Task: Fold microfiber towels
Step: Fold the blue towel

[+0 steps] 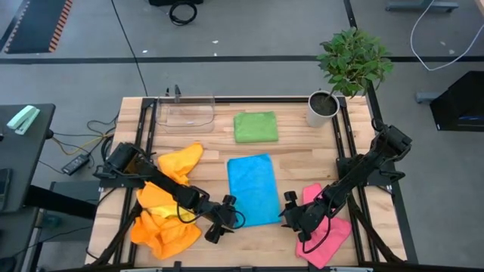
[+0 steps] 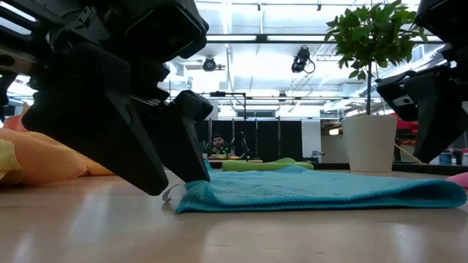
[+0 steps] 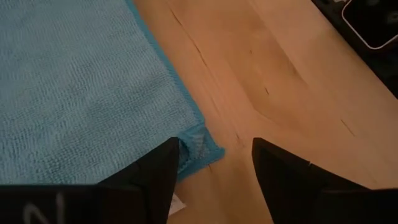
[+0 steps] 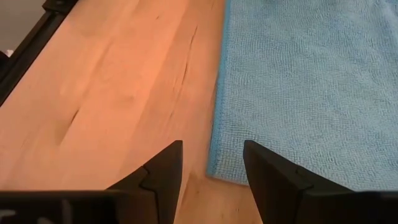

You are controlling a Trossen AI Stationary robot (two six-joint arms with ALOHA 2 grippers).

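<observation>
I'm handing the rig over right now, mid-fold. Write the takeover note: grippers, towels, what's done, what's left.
Left gripper: open, low at the near left corner of the flat blue microfiber towel.
Right gripper: open, low at its near right corner.
Done: green microfiber towel lies folded at the far side, beside the clear plastic tray.
Left: blue towel, the crumpled orange and yellow towels under the left arm, pink towel under the right arm.

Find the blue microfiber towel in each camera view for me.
High view: the flat blue microfiber towel lies mid-table, between both hands.
Low view: it stretches across the middle, low on the tabletop.
Left wrist view: its near corner sits by one finger.
Right wrist view: its other near corner.
Shared landmark: the light wooden tabletop.
</observation>
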